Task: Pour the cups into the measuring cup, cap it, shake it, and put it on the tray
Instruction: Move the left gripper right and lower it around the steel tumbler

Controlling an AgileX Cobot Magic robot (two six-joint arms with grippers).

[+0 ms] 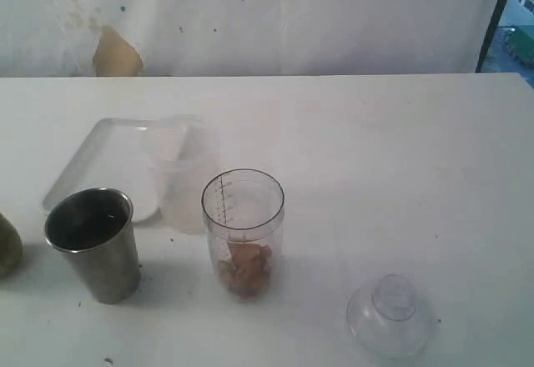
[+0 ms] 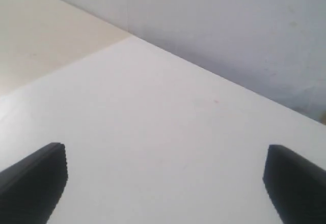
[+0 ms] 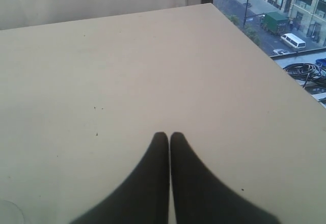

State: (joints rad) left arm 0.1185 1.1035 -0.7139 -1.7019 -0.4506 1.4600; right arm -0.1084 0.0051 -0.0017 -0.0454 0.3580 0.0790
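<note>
**Q:** Where do the task's things stand?

**A:** On the white worktop (image 1: pixel 400 150). The measuring cup (image 1: pixel 243 217) stands upright near the centre, uncapped, with brown lumps (image 1: pixel 244 268) at its bottom. The steel tumbler (image 1: pixel 93 250) stands upright to its left, apart from it. The brown cup (image 1: pixel 7 246) lies farther left, cut by the frame edge. The cap (image 1: pixel 390 315) rests to the right of the measuring cup, well apart, apparently dome-up. The tray (image 1: pixel 82 165) lies behind the tumbler, partly hidden by a frosted tub (image 1: pixel 179 188).

**Q:** And the jaws?

**A:** The left gripper (image 2: pixel 165 155) has its jaws wide apart over bare worktop, with nothing between them. The right gripper (image 3: pixel 168 136) has its jaws pressed together and empty. Neither gripper appears in the exterior view.

**Q:** How will the tumbler handle?

**A:** It is probably stiff and fairly light. Its polished wall looks slippery, and it tapers toward the base, so a low grip may slide. A hold squarely across the mid-wall seems better. Whether it contains anything cannot be told, since its inside shows only dark.

**Q:** And the measuring cup and cap?

**A:** Both are thin clear plastic, so they are likely light, easily tipped, and apt to flex under a hard squeeze. The cup is best held across its straight wall, below the rim. The cap is best taken by its small knob (image 1: pixel 392 296) or across the dome.
</note>
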